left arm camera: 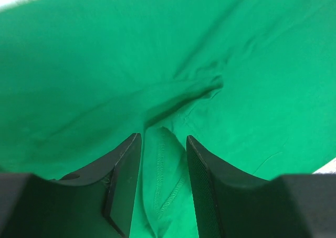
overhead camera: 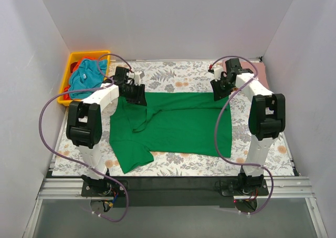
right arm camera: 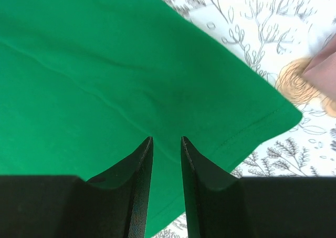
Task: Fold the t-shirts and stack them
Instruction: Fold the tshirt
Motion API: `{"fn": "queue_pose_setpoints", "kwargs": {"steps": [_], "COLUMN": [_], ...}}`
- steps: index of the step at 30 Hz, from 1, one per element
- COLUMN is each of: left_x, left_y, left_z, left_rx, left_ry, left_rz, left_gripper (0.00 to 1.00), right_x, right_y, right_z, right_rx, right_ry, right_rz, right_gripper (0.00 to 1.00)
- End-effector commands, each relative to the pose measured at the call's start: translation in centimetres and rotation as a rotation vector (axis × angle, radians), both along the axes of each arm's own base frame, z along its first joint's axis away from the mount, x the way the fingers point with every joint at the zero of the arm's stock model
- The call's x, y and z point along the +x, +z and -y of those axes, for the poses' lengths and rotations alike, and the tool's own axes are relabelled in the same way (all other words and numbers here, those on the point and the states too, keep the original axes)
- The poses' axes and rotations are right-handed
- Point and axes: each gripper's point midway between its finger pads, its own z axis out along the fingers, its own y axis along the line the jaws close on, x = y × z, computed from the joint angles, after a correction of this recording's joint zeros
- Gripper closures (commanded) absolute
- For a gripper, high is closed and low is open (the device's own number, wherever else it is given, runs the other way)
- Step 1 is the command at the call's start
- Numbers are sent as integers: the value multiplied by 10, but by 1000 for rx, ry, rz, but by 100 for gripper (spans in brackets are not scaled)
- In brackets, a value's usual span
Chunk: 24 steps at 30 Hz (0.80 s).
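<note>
The green shirt (overhead camera: 178,125) is lying spread across the middle of the flowered table cover (overhead camera: 173,72), its body running left to right. One sleeve is sticking out toward the near left corner, and a rumpled fold is showing on the left part. The left gripper (overhead camera: 137,95) is sitting at the shirt's far left edge. In the left wrist view its fingers are standing apart, with a raised, stitched ridge of green cloth lying loose in the gap between them. The right gripper (overhead camera: 219,90) is sitting over the shirt's far right corner. In its wrist view its fingers are standing slightly apart, leaving a narrow slit, with flat green cloth and the hemmed corner showing beneath and nothing pinched. A pink shirt (overhead camera: 261,72) is lying at the far right corner of the table, near the right gripper. A yellow bin (overhead camera: 89,53) is sitting at the far left corner, holding a teal shirt (overhead camera: 86,79) and a bit of a red shirt (overhead camera: 79,65).
</note>
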Motion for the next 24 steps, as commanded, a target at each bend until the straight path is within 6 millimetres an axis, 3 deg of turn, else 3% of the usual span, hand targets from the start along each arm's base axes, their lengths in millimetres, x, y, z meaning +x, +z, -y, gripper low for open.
{"fn": "queue_pose_setpoints", "kwargs": {"steps": [1,8,13,19,24], "left_x": [-6,-28,-72,-124,-138], "left_y": [-10,-20,-14,6,29], "left_z": [5,30,62,92,94], "left_rx": [28,13,-62,-68,-38], "left_ry": [2,-83,-212,-399,-476], "left_rz": [-12,-59,-134,-129,-23], "left_gripper": [61,61,63,64,63], "right_x": [-4,-13,-8,-3,-3], "right_y": [-20,-50,-57,-55,-52], "right_z": [19,34,40,43,39], "right_rx": [-56,-115,-126,-128,-114], "right_ry": [-28,-40,-52,-56,-48], "right_rz": [-41,-110,-118,-109,-104], "right_gripper": [66,68,69,69,70]}}
